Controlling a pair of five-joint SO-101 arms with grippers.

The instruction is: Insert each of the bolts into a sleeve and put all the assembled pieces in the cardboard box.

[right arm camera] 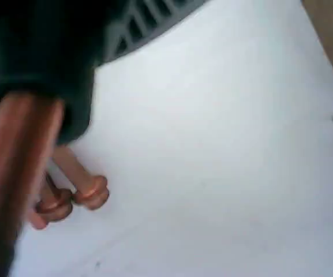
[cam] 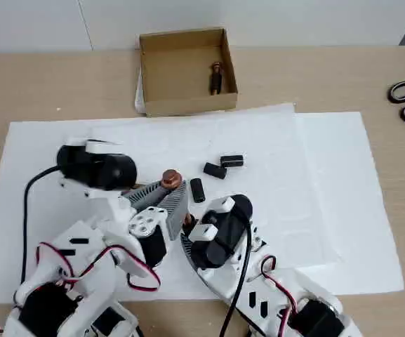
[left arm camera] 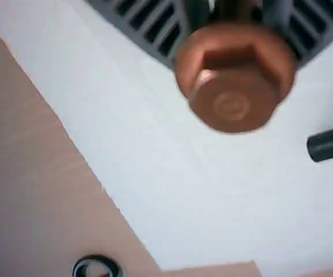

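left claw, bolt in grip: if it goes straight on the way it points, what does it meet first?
Likely the nearest black sleeve, lying on the paper just beyond the left claw and its bolt. Height is unclear, so it might pass above.

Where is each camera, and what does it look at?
High view: above the table, looking down on paper, box, sleeves, left arm, right arm.
Left wrist view: on the left arm, looking past its gripper, shut on a bolt, to sleeves; grey jaws show.
Right wrist view: on the right arm, looking at loose bolts on paper; a copper shaft blurs close.
High and left wrist views share the held bolt and sleeves.
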